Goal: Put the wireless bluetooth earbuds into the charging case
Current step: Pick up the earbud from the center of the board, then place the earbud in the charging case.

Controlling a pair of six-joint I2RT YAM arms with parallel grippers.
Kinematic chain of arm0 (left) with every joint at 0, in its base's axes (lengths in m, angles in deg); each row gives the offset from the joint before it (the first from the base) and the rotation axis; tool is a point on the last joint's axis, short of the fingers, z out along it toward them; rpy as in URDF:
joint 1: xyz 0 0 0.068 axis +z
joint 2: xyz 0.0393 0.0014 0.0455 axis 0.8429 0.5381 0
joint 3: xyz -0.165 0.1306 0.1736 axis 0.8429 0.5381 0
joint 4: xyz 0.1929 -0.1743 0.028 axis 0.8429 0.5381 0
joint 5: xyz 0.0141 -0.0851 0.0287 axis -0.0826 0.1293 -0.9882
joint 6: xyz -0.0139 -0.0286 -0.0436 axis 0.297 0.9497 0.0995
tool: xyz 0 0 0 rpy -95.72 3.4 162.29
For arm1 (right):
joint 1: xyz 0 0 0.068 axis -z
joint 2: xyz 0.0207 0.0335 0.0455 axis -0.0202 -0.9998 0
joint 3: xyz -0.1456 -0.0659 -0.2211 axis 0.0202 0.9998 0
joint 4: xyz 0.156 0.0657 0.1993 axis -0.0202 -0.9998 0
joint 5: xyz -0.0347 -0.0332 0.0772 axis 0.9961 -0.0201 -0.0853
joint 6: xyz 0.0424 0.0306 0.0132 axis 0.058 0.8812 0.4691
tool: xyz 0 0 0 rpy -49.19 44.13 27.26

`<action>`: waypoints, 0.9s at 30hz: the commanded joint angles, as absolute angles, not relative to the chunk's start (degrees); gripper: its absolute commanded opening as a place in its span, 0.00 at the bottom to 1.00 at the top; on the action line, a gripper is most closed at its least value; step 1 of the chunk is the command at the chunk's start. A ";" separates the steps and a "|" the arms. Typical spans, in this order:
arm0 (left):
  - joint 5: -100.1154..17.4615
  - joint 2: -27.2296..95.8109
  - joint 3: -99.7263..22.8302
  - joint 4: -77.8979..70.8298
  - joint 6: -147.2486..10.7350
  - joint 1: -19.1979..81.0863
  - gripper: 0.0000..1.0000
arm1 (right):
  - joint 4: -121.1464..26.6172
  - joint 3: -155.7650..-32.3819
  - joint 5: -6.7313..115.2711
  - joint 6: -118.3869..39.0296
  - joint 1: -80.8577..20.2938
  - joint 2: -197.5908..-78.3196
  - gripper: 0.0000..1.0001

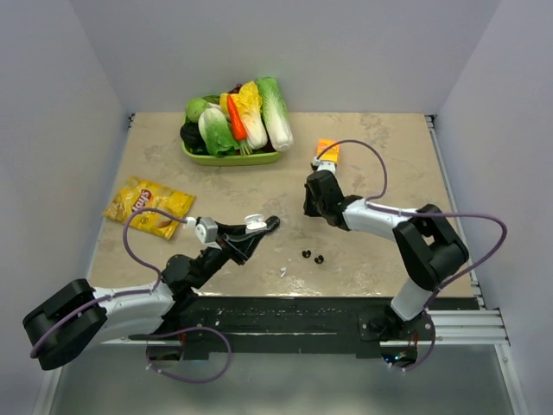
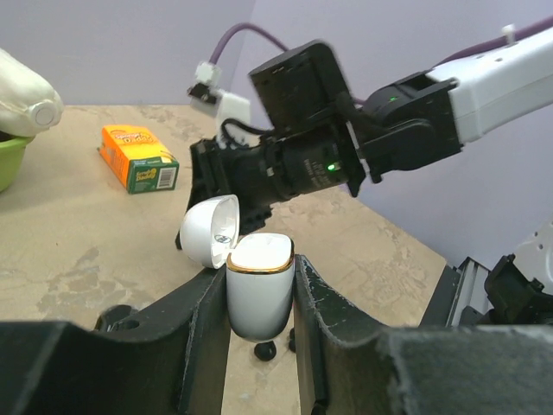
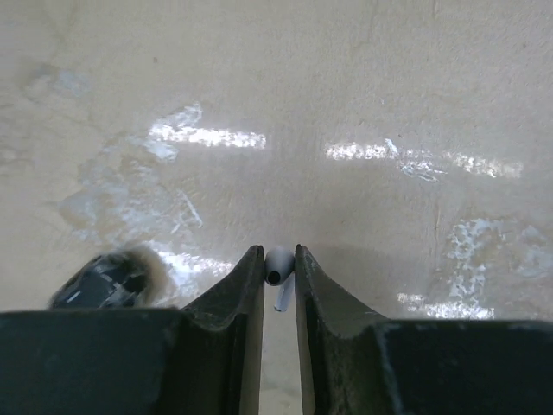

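Note:
My left gripper is shut on the white charging case and holds it above the table. In the left wrist view the case stands upright between the fingers with its lid open. My right gripper hangs over the table's middle. In its wrist view it is shut on a white earbud. Two black earbuds lie on the table near the front. They show under the case in the left wrist view. A small white piece lies nearby.
A green tray of toy vegetables stands at the back. A yellow chip bag lies at the left. An orange box sits behind the right gripper and shows in the left wrist view. A blurred black object sits by the right fingers.

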State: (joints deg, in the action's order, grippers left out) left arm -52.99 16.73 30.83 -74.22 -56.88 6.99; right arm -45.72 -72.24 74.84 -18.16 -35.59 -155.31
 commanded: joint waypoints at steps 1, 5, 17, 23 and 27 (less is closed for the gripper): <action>-53.02 17.51 39.52 -90.38 -58.57 6.64 0.00 | -39.20 -69.60 77.73 -20.30 -37.63 -143.75 0.00; -53.10 18.12 38.38 -90.55 -59.00 6.64 0.00 | -40.94 -69.24 80.71 -23.45 -40.00 -134.61 0.00; -51.96 24.44 28.91 -97.32 -65.42 6.29 0.00 | -41.66 -69.41 75.37 -30.14 -46.07 -110.15 0.00; -48.46 30.23 19.51 -98.46 -69.02 6.20 0.00 | -42.01 -72.05 70.62 -31.72 -47.21 -106.45 0.00; -44.76 33.85 14.66 -101.44 -70.86 6.03 0.00 | -37.71 -70.39 67.72 -31.64 -47.39 -104.51 0.00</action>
State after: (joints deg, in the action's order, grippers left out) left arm -49.25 31.48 20.07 -73.81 -66.62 6.55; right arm -42.29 -69.75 72.09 -30.05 -47.00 -106.37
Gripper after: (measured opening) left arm 0.356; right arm 0.195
